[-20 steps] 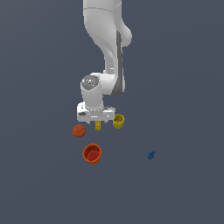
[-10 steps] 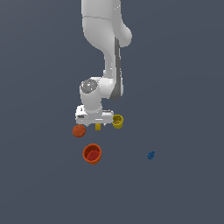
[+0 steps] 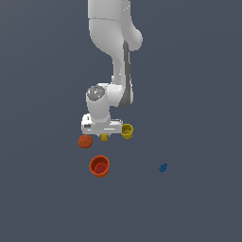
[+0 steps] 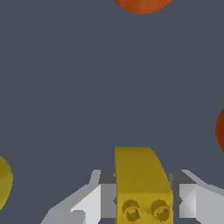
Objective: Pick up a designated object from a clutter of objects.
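The yellow block (image 3: 104, 137), tiny with a studded top, sits between my gripper's fingers (image 3: 104, 134), directly under the white hand. In the wrist view the block (image 4: 142, 183) fills the gap, and a grey finger (image 4: 105, 197) presses against each side of it. My gripper (image 4: 143, 194) is shut on the block. I cannot tell whether the block touches the floor or hangs just above it.
The round yellow cup (image 3: 126, 131) stands close to the hand on the exterior view's right, and shows at the wrist view's edge (image 4: 3, 181). The orange ball (image 3: 85, 141) lies close on the left. The red-orange cup (image 3: 99, 166) and tiny blue piece (image 3: 163, 167) lie nearer the camera. The olive-blue box is out of view.
The hand has shifted slightly toward the exterior view's left and a touch lower, with the yellow block still between the fingers. The other objects have not moved.
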Controlling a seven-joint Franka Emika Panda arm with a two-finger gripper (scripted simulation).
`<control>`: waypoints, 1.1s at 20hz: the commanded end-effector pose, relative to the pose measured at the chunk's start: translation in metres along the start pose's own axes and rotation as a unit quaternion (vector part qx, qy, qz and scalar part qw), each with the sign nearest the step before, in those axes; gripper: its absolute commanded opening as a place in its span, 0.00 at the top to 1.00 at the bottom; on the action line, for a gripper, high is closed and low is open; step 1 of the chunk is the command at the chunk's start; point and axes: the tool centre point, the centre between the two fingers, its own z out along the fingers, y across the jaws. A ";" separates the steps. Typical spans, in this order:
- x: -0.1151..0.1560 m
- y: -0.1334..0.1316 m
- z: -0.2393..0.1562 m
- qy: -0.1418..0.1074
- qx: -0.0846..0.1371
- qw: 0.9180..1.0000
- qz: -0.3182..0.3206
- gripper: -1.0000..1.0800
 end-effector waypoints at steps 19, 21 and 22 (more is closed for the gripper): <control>-0.009 -0.035 -0.064 -0.002 0.001 1.000 -0.001 1.00; -0.011 -0.044 -0.079 -0.003 0.001 1.000 -0.001 1.00; -0.012 -0.048 -0.087 -0.003 0.001 1.000 -0.001 1.00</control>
